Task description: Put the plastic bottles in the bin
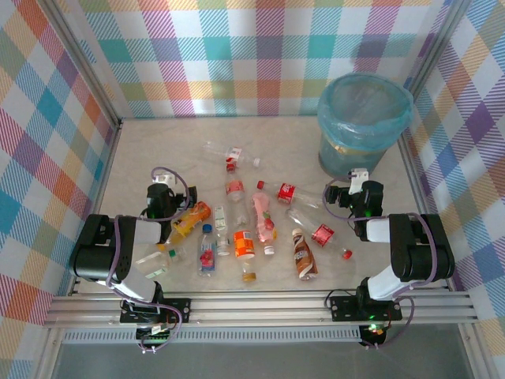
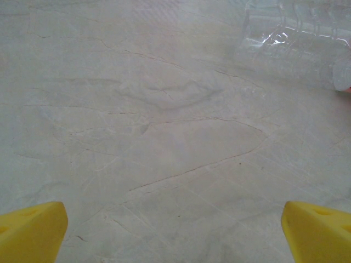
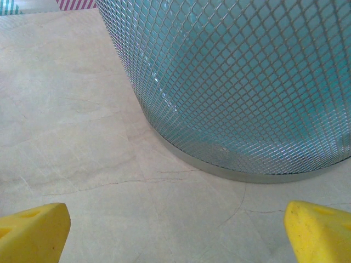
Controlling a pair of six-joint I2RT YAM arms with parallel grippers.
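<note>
Several plastic bottles lie scattered mid-table: an orange one [image 1: 189, 221], a pink one [image 1: 264, 213], a brown one [image 1: 303, 254], a blue-labelled clear one [image 1: 207, 253], and red-labelled clear ones [image 1: 286, 192] [image 1: 231, 156]. The grey-blue bin [image 1: 363, 122] with its light-blue liner stands at the back right. My left gripper [image 1: 163, 189] [image 2: 175, 230] is open over bare table, with a clear bottle [image 2: 296, 38] ahead to its right. My right gripper [image 1: 361, 189] [image 3: 175, 230] is open and empty, low in front of the bin's mesh wall [image 3: 236, 82].
Checked walls enclose the table on three sides. Another clear bottle [image 1: 154, 263] lies beside the left arm near the front rail [image 1: 260, 304]. A bottle's red cap [image 1: 347, 254] sits by the right arm. Bare table stretches along the back left.
</note>
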